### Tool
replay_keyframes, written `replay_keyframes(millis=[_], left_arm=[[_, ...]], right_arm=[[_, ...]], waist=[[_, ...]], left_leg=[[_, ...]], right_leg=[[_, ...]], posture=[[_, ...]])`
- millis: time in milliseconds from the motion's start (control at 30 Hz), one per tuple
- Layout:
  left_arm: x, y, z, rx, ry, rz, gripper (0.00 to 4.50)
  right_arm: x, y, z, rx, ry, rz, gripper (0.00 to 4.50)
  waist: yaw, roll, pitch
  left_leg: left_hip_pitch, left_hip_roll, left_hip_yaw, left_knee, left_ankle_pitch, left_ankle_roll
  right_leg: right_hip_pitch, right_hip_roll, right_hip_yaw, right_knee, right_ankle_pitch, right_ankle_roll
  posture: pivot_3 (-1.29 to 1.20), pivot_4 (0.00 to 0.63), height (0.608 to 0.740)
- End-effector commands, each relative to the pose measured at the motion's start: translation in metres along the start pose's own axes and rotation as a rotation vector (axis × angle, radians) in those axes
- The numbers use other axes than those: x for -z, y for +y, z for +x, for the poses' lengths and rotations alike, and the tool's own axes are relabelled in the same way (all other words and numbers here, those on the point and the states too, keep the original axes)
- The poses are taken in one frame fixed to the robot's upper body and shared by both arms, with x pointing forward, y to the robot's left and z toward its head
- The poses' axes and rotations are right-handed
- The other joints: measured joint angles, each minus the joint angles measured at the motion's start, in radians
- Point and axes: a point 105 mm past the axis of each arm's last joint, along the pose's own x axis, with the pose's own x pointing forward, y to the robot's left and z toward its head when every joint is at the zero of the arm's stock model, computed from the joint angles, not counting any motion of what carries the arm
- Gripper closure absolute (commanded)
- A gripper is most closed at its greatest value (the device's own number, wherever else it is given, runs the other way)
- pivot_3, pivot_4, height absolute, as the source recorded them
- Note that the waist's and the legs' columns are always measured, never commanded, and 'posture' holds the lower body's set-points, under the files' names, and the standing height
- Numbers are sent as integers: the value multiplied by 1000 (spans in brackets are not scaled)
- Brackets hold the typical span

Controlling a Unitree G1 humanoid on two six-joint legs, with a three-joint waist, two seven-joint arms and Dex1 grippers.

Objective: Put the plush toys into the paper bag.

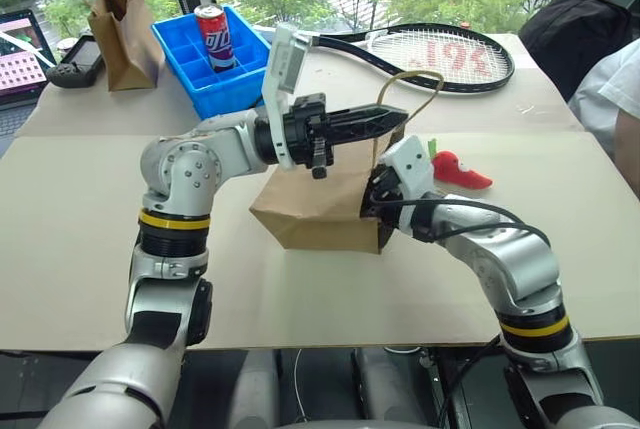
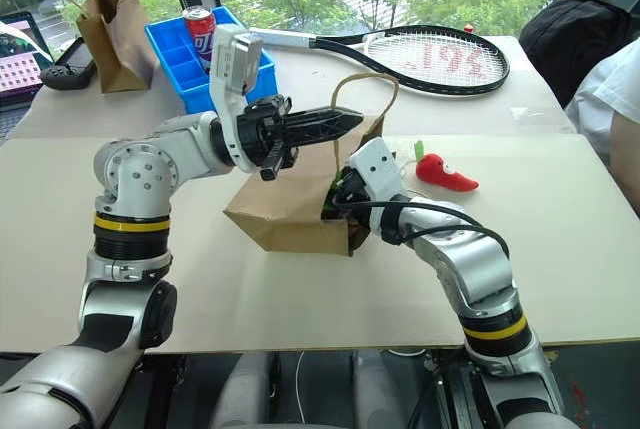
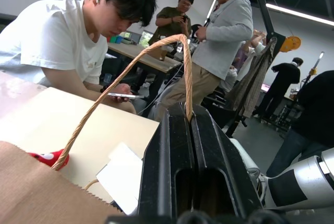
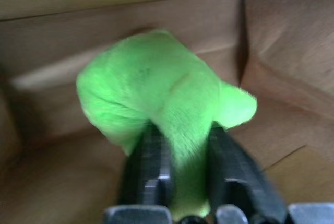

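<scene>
Nearest you, your right gripper [image 4: 180, 145] is pushed into the open mouth of the paper bag [image 1: 315, 211], which lies on its side on the surface [image 1: 80, 239]. Its fingers [image 4: 148, 156] sit partly apart with the green plush toy [image 4: 156, 85] pinched between them; the toy is inside the bag, against the brown paper lining. Just above the bag, your left gripper [image 3: 189, 122] points across toward your right, fingers pressed fully together on the bag's cord handle [image 3: 130, 72], lifting the loop clear. Just beyond the bag on your right side, the red chili plush toy [image 1: 460, 171] lies on the surface, apart from both grippers. Farther back you have a tennis racket [image 1: 440, 54], a blue tray [image 1: 185, 49] holding a soda can [image 1: 212, 37], and a second brown paper bag [image 1: 122, 34].
</scene>
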Motion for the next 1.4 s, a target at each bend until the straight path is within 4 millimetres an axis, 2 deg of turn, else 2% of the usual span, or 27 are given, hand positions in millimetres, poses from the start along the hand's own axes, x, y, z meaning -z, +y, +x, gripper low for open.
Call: replay_keyframes(millis=[33,100,233,333,433,500,600,767,867,967,1033,1133,1233,1333,1400], left_arm=[[4,1,-1,-22,0,22,4500],[10,3,-2,-36,3,7,4500],[13,4,-1,-48,-10,-10,4500],[13,5,0,-57,-19,-19,4500],[13,5,2,-64,-27,-24,4500],[14,5,2,-67,-31,-26,4500],[14,5,2,-75,-31,-26,4500],[14,7,0,-91,-26,-22,4500],[13,6,0,-95,-25,-23,4500],[13,6,-1,-99,-23,-19,4500],[12,7,-2,-105,-23,-15,4500],[10,9,-4,-119,-26,-9,4500],[8,10,-7,-128,-28,-1,4500],[1,12,-10,-137,-37,9,4500],[-3,13,-11,-140,-42,15,4500]], right_arm=[[-15,-11,-30,15,-68,17,1560],[-14,-13,-47,-17,-101,69,892],[-7,-38,-83,49,-91,71,892],[-8,-75,-104,199,-90,43,892],[5,-118,-115,393,-17,-28,892],[20,-130,-112,432,29,-44,892],[49,-145,-97,458,120,-112,892],[76,-155,-63,434,143,-146,892],[93,-161,-52,432,175,-201,892],[108,-152,-44,337,212,-212,1578],[111,-147,-44,295,218,-221,2299],[105,-144,-48,264,213,-256,3308],[84,-140,-60,242,183,-303,4362],[58,-127,-78,179,166,-357,4458],[42,-108,-90,92,162,-369,4458]], waist=[[0,0,0],[0,0,0],[0,0,0],[-3,0,0],[-5,0,0],[-4,0,0],[-6,0,0],[-12,1,0],[-18,1,0],[-23,1,0],[-24,1,0],[-22,1,0],[-18,1,0],[-12,1,0],[-8,2,1]], left_leg=[[0,0,0,0,0,0],[0,0,-1,0,0,0],[0,0,-1,0,0,0],[1,-1,-1,0,1,1],[1,-1,-1,0,1,2],[1,-1,0,-1,2,2],[1,-1,0,-1,2,2],[1,-1,0,-1,2,1],[1,-2,0,-1,3,1],[1,-2,-1,0,3,1],[1,-2,-1,1,3,1],[2,-2,-2,1,3,1],[2,-2,-2,1,3,1],[1,-3,-2,0,3,1],[1,-3,-3,0,3,1]], right_leg=[[0,0,0,0,0,0],[1,0,0,-1,0,0],[1,0,0,-1,0,0],[2,0,0,-1,0,0],[1,0,1,0,0,0],[1,0,1,0,0,0],[1,0,1,0,0,0],[0,0,1,1,0,0],[0,0,1,1,0,0],[1,0,1,1,0,0],[2,0,1,1,0,0],[3,0,0,2,0,0],[3,0,0,1,0,0],[3,0,1,1,0,0],[3,0,1,1,0,0]], posture=[[0,150,656],[0,150,656],[0,150,656],[0,150,656],[0,150,656],[0,150,656],[0,150,656],[0,150,656],[0,150,656],[0,150,656],[0,150,656],[0,150,656],[0,150,656],[0,150,656],[0,150,656]])
